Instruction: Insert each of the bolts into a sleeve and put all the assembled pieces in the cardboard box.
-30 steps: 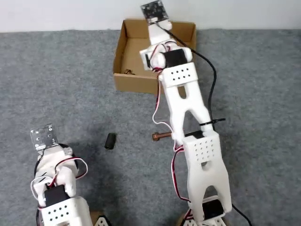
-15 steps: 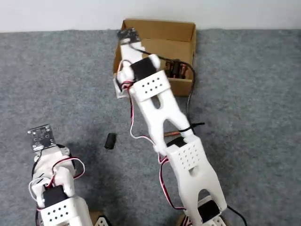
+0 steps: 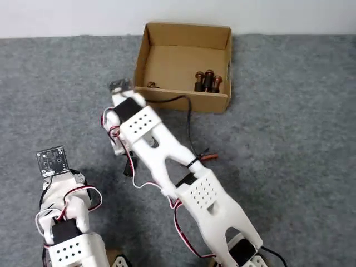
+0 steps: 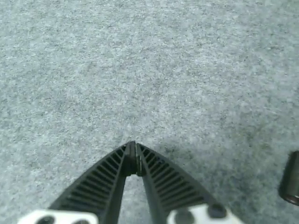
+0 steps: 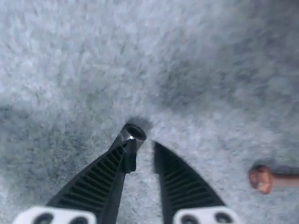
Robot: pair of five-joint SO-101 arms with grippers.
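Cardboard box is sitting at 12 o'clock on the grey table, open side up. Three assembled pieces are standing together inside it, in the 4 o'clock corner against the near wall. A further small brown item is lying in the 8 o'clock corner; it is too small to tell what it is. Right arm is stretching from its base at 5 o'clock toward 10 o'clock, its wrist hanging over the table just off the box's 7 o'clock corner. Right jaws are pointing down at the table and standing slightly apart, with nothing between them. Black sleeve is lying end-on at the tip of one finger, its bore showing; I cannot tell whether tip and sleeve are touching. Copper bolt is lying loose on the table at roughly 3 o'clock from the sleeve, partly under the right arm, its head facing the jaws. Bolt and sleeve are lying apart, not assembled. Left arm is sitting at 7 o'clock, well apart from the box. Left jaws are closed, tips meeting, empty, pointing at bare table, with the sleeve showing at the edge of the left wrist view.
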